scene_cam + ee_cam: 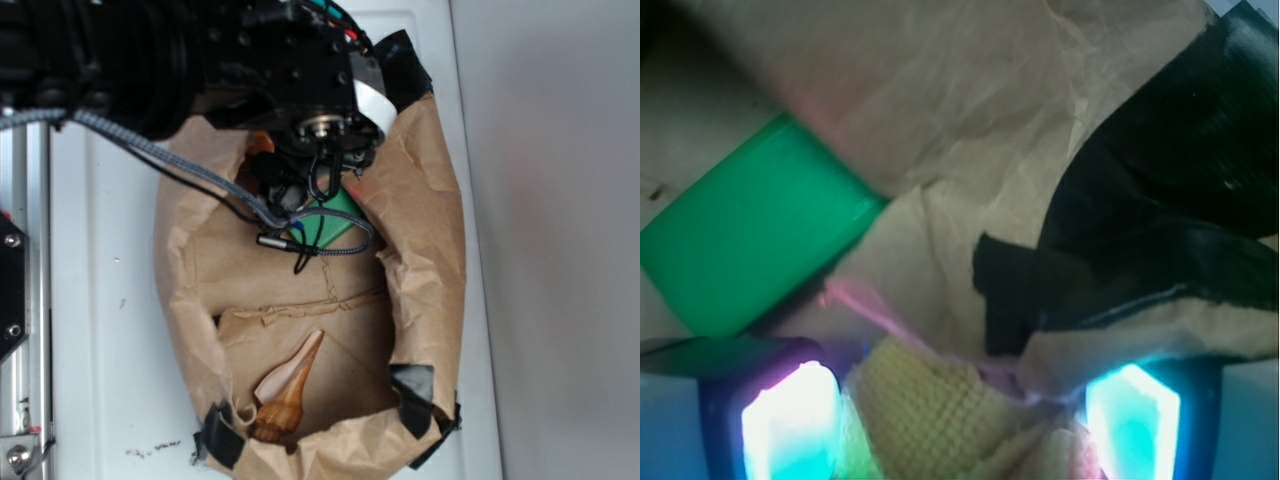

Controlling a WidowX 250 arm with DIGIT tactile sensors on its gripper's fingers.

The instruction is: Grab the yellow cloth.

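My claw (960, 420) stands wide, its two lit fingers (790, 425) either side of the yellow cloth (930, 410), which lies between them without my being able to tell if either pad touches it. Just beyond the cloth, a green block (750, 245) rests on the crumpled brown paper (970, 110), with black tape (1140, 220) at the paper's edge. At the paper's far end lies a brown shell (288, 390), well apart from me.

Setting: robot lab test station. Evidence: white desk (100, 300); bolted aluminium frame rail (25, 330) at one edge; black robot arm (200, 50) with braided cable (180, 165); crumpled brown paper bag (420, 230) patched with black tape (415, 385) as makeshift bin.
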